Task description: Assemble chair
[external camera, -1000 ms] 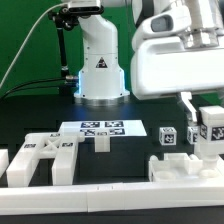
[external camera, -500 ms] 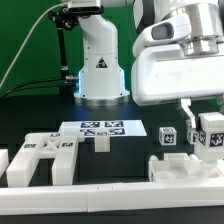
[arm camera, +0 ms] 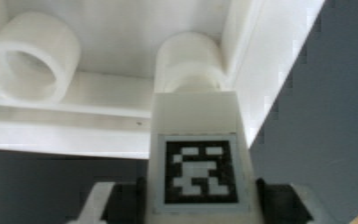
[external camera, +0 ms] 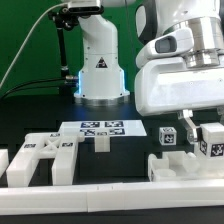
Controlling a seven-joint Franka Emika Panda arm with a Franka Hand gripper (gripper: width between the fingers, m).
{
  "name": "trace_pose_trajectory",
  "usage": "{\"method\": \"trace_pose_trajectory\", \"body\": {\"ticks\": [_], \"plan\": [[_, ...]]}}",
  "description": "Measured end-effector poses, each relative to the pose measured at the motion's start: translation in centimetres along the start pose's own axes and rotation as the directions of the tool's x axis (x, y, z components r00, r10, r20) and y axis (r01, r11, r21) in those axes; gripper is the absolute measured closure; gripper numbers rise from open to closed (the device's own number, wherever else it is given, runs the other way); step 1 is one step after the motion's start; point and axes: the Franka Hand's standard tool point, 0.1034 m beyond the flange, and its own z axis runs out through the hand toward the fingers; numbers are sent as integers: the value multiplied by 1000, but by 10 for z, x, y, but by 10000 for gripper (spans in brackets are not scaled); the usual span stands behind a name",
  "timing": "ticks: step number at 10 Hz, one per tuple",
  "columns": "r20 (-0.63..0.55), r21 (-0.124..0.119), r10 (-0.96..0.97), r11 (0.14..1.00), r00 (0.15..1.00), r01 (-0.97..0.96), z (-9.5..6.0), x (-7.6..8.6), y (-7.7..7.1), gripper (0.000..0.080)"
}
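My gripper (external camera: 207, 138) is shut on a white blocky chair leg (external camera: 213, 141) with a black-and-white tag, at the exterior view's right. It hangs just above a flat white chair panel (external camera: 181, 166) by the front rail. In the wrist view the leg (arm camera: 199, 140) runs out from between my gripper (arm camera: 199, 205) fingers (arm camera: 115, 204). Its far end lies over a white panel (arm camera: 87, 110) with two rounded sockets. A small tagged cube (external camera: 166, 137) stands just left of the held leg. A slotted chair panel (external camera: 45, 158) lies at the front left.
The marker board (external camera: 100, 127) lies mid-table with a small white piece (external camera: 101, 142) in front of it. The arm's base (external camera: 100, 65) stands behind. A low white rail (external camera: 100, 190) borders the front. Another white part (external camera: 4, 165) sits at the far left.
My gripper has come down with the leg, closer to the panel below. The parts on the table have not moved.
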Motion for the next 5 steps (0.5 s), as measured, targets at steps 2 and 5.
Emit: {"method": "trace_pose_trajectory", "body": {"ticks": [2, 5], "plan": [[-24, -2, -1, 1000, 1000, 1, 4, -1, 0, 514], [-33, -3, -1, 1000, 999, 1, 5, 0, 1, 514]]}}
